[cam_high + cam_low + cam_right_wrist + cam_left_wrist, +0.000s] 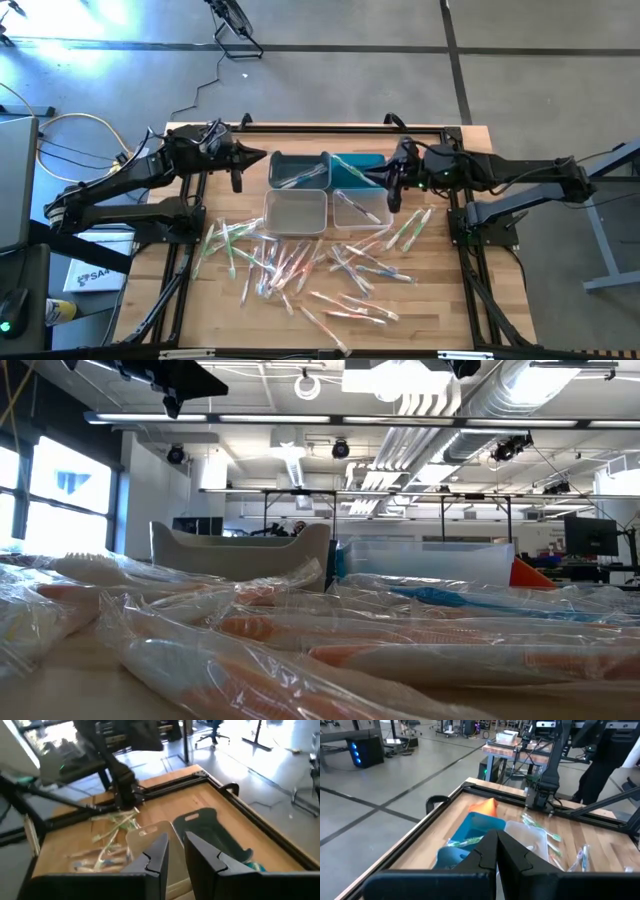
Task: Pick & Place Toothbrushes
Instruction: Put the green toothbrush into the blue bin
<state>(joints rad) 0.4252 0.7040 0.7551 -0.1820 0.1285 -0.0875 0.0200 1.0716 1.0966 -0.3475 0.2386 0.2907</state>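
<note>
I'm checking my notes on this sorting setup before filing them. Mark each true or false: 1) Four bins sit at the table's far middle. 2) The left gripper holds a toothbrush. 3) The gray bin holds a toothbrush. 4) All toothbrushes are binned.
1) True: a gray bin, a blue bin and two clear bins.
2) False: the left gripper is shut on nothing.
3) True.
4) False: most toothbrushes lie loose on the table.

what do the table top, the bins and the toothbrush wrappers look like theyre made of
Table top: wood, pale planks with visible seams, inside a dark frame that looks like metal.
Bins: likely plastic; the two nearer ones are translucent with thin rounded rims, the far ones opaque grey and blue.
Toothbrush wrappers: thin clear plastic film, crinkled and glossy, with the handles' colours showing through.
</note>
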